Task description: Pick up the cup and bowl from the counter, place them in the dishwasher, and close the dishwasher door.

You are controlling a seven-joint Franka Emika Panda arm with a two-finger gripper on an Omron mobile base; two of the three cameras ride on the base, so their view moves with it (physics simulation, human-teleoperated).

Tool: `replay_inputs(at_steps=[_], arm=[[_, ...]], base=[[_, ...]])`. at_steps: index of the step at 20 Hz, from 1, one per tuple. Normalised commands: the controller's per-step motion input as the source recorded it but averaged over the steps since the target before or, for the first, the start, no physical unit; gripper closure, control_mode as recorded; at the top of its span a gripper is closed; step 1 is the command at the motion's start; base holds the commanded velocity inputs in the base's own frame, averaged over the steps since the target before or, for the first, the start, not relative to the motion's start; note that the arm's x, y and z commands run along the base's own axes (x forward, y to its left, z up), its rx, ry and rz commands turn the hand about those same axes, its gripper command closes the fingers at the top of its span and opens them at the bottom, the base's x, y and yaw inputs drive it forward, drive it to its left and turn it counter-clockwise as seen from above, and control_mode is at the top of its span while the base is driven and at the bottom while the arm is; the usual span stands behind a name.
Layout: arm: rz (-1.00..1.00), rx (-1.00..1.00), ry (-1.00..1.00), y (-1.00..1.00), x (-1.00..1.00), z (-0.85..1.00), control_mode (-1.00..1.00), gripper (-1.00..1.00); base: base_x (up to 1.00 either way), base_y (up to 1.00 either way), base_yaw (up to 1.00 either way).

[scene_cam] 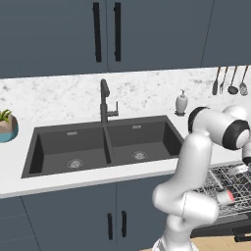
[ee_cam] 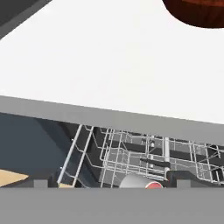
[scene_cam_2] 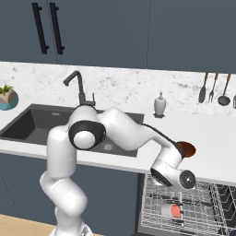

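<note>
The cup, pale grey with a red-orange end, lies on its side in the dishwasher's pulled-out wire rack; it also shows in the left base view as the cup. In the hand view my gripper is open, fingertips wide apart, high above the cup and not holding it. The dark red-brown bowl stands on the white counter behind my wrist, partly hidden, and as the bowl at the top right of the hand view. The dishwasher door hangs open under the rack.
A black double sink with a dark faucet fills the counter's middle. A white soap dispenser stands by its right back corner, utensils hang on the wall, and a teal plant pot sits far left. Blue-grey cabinet doors are below.
</note>
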Motion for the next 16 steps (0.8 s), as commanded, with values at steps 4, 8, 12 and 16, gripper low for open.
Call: replay_inputs(at_steps=[4,8,12,16], arm=[[0.00,0.00,-0.09,0.00,0.08,1.00,-1.00,-1.00],[0.00,0.00,-0.02,0.00,0.25,1.00,-1.00,-1.00],[0.00,0.00,0.02,0.00,0.67,1.00,-1.00,-1.00],[0.00,0.00,0.28,0.00,0.93,0.95,-1.00,-1.00]], base=[[0.00,0.00,0.00],[0.00,0.00,0.00],[0.00,0.00,0.00],[0.00,0.00,0.00]])
